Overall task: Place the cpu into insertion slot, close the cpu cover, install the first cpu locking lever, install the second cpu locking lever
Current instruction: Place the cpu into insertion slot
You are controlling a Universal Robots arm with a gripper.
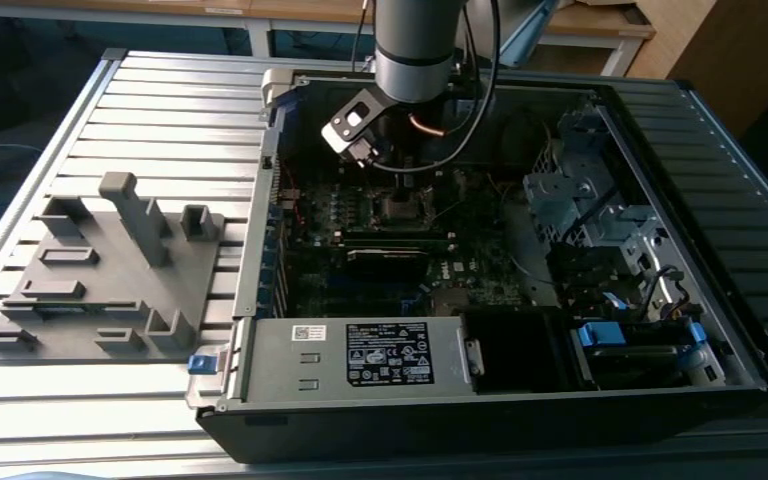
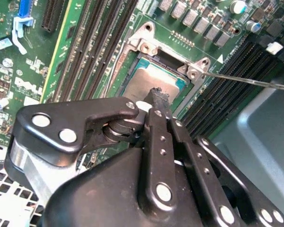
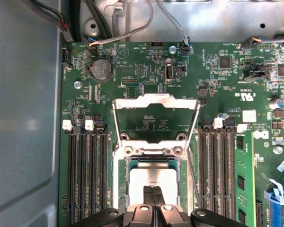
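We judge the first step, placing the cpu, to be at its close. The cpu (image 3: 151,174) lies flat inside the insertion slot (image 3: 154,161), square with the dark rim. It sits on the green motherboard (image 3: 132,71) between two banks of long black memory slots (image 3: 87,175). The gripper (image 3: 154,189) stands over the chip with its two fingers pressed together and nothing between them. In the second wrist view one fingertip (image 2: 159,98) sits at the near edge of the chip's top; we cannot tell whether it touches. The cpu cover (image 3: 156,98) is not yet closed: it stands swung up from its hinge on the slot's edge away from the gripper, and the board shows through its cut-out centre. A thin locking lever (image 2: 246,80) juts free to one side, unlatched. In our judgement, the next move calls for care not to nudge the chip out of its seat, with any push landing on the cover's frame and not on the chip. The cpu itself is a small flat square with a dull silver-grey metal top and a narrow greenish border.
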